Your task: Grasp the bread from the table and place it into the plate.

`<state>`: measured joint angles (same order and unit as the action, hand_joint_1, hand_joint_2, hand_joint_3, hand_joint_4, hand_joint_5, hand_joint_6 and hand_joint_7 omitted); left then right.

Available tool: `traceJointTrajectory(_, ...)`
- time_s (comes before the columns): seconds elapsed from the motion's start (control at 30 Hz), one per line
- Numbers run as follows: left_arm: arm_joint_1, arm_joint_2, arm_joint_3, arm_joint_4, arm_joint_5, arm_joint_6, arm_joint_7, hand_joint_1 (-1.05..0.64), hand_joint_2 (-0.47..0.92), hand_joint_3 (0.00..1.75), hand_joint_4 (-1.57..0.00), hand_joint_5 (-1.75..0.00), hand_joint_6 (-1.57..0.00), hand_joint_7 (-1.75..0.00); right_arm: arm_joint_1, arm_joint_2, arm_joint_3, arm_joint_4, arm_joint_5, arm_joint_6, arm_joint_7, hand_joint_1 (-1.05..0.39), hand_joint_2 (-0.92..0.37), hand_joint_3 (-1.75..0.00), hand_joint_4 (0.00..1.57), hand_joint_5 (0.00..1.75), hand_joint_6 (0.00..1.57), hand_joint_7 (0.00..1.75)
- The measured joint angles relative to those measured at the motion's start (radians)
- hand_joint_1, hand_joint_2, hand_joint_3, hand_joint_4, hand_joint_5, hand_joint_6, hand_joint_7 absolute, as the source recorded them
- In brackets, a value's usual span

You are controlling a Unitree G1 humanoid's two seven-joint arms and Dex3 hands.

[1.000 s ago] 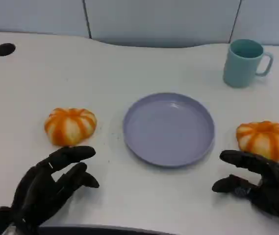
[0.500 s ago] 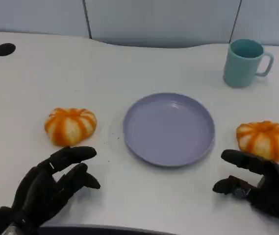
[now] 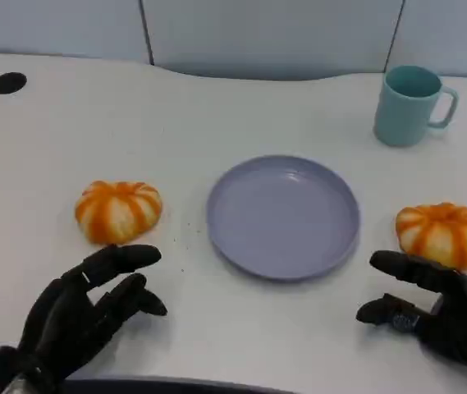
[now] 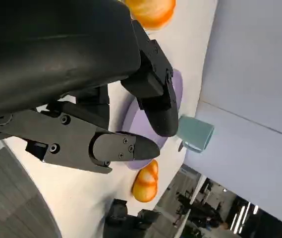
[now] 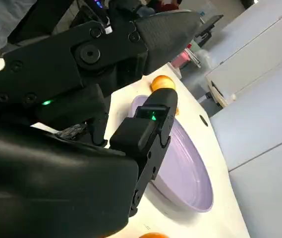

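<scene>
A lavender plate (image 3: 283, 216) sat at the middle of the white table (image 3: 217, 115), bare tabletop open on every side of it, with a teal mug (image 3: 410, 105) well apart near the far right edge and dark round holes (image 3: 7, 82) at the far corners. One orange-striped bread (image 3: 118, 210) lay left of the plate, a second bread (image 3: 441, 233) to its right, neither touching the rim. The left hand (image 3: 81, 312) hovered just nearer than the left bread, fingers spread and holding nothing; the right hand (image 3: 438, 312) hung just nearer than the right bread, fingers likewise apart and empty. The left wrist view caught the mug (image 4: 195, 134) beside a wall panel and a room beyond, while the right wrist view showed the plate (image 5: 180, 168) past its fingers (image 5: 145, 134).
</scene>
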<state>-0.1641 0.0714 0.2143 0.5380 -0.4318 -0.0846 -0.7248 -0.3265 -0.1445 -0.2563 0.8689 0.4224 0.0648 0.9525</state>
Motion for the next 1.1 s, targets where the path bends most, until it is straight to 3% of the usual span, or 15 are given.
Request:
traceJointTrajectory(0.13, 0.018, 0.003, -0.018, -0.074, 0.057, -0.108, 0.020, -0.33, 0.92, 0.17, -0.21, -1.48, -0.40, -0.71, 0.004, 0.002, 0.000, -0.010, -0.001, 0.000, -0.008, -0.35, -0.92, -0.03, 0.72, 0.90, 0.97, 0.10)
traceJointTrajectory(0.3, 0.039, 0.047, -0.073, -0.173, 0.225, -0.275, 0.085, -0.31, 0.92, 0.08, -0.23, -1.19, -0.48, -0.42, 0.006, 0.003, 0.002, -0.020, -0.001, 0.010, -0.021, -0.33, -0.92, -0.04, 0.72, 0.90, 0.98, 0.10)
traceJointTrajectory(0.43, 0.040, 0.083, -0.098, -0.216, 0.316, -0.324, 0.144, -0.36, 0.92, 0.02, -0.26, -1.02, -0.54, -0.18, 0.009, 0.003, 0.004, -0.027, -0.001, 0.012, -0.030, -0.36, -0.91, -0.03, 0.72, 0.90, 0.98, 0.09)
traceJointTrajectory(0.53, 0.039, 0.129, -0.121, -0.256, 0.443, -0.356, 0.225, -0.38, 0.91, 0.00, -0.25, -0.94, -0.55, -0.10, 0.010, 0.003, 0.006, -0.035, -0.001, 0.021, -0.036, -0.36, -0.92, -0.03, 0.71, 0.91, 0.97, 0.09)
traceJointTrajectory(0.6, 0.031, 0.152, -0.134, -0.267, 0.522, -0.377, 0.284, -0.44, 0.92, 0.01, -0.22, -0.79, -0.51, -0.04, 0.012, 0.003, 0.007, -0.038, -0.001, 0.020, -0.036, -0.36, -0.92, -0.03, 0.71, 0.92, 0.97, 0.09)
traceJointTrajectory(0.77, -0.015, 0.257, -0.184, -0.296, 0.821, -0.431, 0.473, -0.53, 0.92, 0.00, -0.32, -0.42, -0.46, 0.00, 0.015, 0.006, 0.010, -0.043, -0.001, 0.017, -0.036, -0.36, -0.92, -0.02, 0.70, 0.93, 0.98, 0.08)
traceJointTrajectory(0.9, -0.058, 0.315, -0.219, -0.304, 0.960, -0.431, 0.579, -0.58, 0.92, 0.00, -0.32, -0.35, -0.44, 0.00, 0.016, 0.010, 0.012, -0.043, -0.001, 0.006, -0.037, -0.34, -0.92, -0.04, 0.70, 0.93, 0.98, 0.08)
traceJointTrajectory(1.1, -0.105, 0.351, -0.276, -0.322, 1.102, -0.348, 0.647, -0.64, 0.90, 0.00, -0.27, -0.23, -0.36, 0.00, 0.017, 0.011, 0.016, -0.049, -0.003, 0.006, -0.047, -0.34, -0.92, -0.04, 0.70, 0.91, 0.99, 0.08)
